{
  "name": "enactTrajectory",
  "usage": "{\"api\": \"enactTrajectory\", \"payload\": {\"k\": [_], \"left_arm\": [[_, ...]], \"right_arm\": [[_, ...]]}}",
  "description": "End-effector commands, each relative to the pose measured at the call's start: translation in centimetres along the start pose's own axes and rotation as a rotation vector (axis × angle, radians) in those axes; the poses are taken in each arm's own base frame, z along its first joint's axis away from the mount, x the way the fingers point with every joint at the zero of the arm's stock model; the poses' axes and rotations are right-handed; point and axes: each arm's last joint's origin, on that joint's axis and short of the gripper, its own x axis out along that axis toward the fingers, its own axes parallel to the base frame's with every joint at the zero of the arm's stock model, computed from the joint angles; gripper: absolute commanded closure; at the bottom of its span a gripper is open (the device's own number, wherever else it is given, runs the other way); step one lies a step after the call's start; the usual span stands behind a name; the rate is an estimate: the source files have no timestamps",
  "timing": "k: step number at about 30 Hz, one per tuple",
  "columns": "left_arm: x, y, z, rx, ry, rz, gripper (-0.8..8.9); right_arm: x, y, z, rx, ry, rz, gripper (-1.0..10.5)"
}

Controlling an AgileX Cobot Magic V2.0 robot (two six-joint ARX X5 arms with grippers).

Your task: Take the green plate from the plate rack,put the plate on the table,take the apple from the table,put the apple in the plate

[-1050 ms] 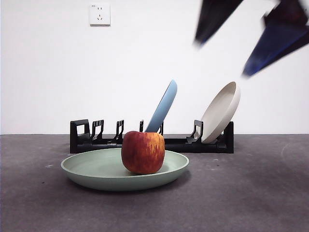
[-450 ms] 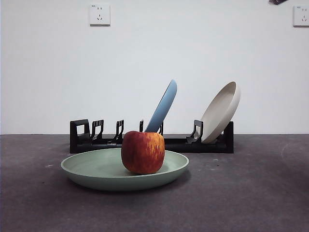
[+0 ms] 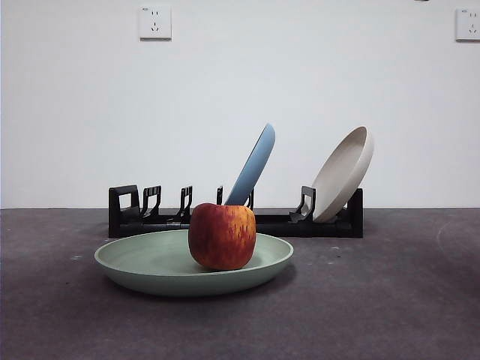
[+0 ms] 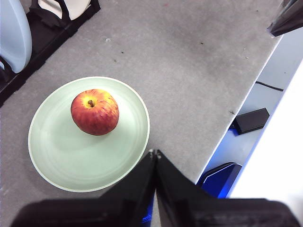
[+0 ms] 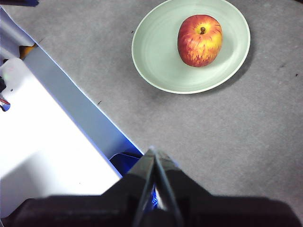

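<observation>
Front view: the apple [image 3: 222, 236] sits in the green plate [image 3: 150, 264] on the bench [image 3: 390, 300], just before the rack [image 3: 139, 214], which holds a blue plate [image 3: 255, 165] and a white plate [image 3: 343, 174]; no arm shows. Left wrist view: the left hand [image 4: 154, 152] is closed, empty, raised near the plate's edge. Right wrist view: the right hand [image 5: 152, 150] is closed, empty, well apart from the plate. The task looks done; nothing seems left.

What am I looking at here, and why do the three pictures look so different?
It is a two-armed robot at a table. One camera looks level across it; the other two ride on the wrists, looking down. The black wedge at each bottom edge is that arm's claw: left claw, right claw, both shut and holding nothing. A red apple sits in a green plate. Behind stands a black plate rack with a blue plate and a cream plate.
</observation>
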Motion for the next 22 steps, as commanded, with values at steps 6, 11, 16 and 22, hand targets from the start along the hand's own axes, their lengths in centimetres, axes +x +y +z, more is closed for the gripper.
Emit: {"api": "enactTrajectory", "payload": {"k": [6,11,16,22], "left_arm": [[-0.1,0.0,0.1,0.016,-0.019,0.002,8.17],[-2.1,3.3,1.0,-0.039,-0.225,0.216,8.17],[-5.3,7.0,-0.3,-0.072,-0.468,0.312,8.17],[-6.8,8.9,-6.1,-0.158,-0.633,0.585,8.17]], "right_arm": [[0.0,0.0,0.0,0.006,-0.005,0.001,9.5],[0.0,0.0,0.0,0.006,-0.005,0.000,9.5],[-0.1,0.0,0.0,0.005,-0.010,0.001,9.5],[-0.1,0.1,0.0,0.005,-0.010,0.001,9.5]]}}
